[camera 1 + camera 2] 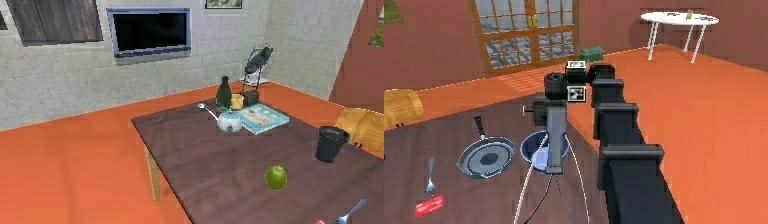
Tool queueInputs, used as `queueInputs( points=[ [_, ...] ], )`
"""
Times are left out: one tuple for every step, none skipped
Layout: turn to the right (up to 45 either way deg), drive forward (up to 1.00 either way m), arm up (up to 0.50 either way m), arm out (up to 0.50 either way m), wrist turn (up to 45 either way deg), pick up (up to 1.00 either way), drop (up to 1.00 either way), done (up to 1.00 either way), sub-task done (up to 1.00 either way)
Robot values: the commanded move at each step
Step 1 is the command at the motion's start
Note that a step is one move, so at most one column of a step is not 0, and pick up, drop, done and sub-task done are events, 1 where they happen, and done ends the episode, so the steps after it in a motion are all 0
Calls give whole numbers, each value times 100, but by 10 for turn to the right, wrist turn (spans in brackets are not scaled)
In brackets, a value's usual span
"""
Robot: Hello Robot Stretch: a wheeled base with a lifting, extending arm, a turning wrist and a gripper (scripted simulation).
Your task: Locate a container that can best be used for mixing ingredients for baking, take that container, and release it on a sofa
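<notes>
A blue-grey bowl (530, 150) sits on the dark wooden table (444, 140) in the arm side view, just right of a grey frying pan (484, 157). The arm's dark bar rises from the bottom edge to the two white marker squares. Left of them the gripper (549, 140) reaches down right at the bowl. The bowl rests on the tabletop behind the gripper, so I cannot tell whether it holds anything, or whether it touches the bowl.
Forward view: the table (200, 150) carries a dark bottle (224, 93), kettle (229, 121), book (264, 118), black cup (331, 143) and green apple (276, 177); a wooden chair (362, 126) stands at the right. Arm side view: fork (429, 178), white round table (679, 18), glazed doors (524, 35), orange floor beyond.
</notes>
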Motion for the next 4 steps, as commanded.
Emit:
queueInputs(
  points=[
    [0, 0, 0, 0, 450, 0, 0, 0, 0],
    [0, 0, 0, 0, 450, 0, 0, 0, 0],
    [0, 0, 0, 0, 450, 0, 0, 0, 0],
    [0, 0, 0, 0, 210, 0, 0, 0, 0]
  ],
)
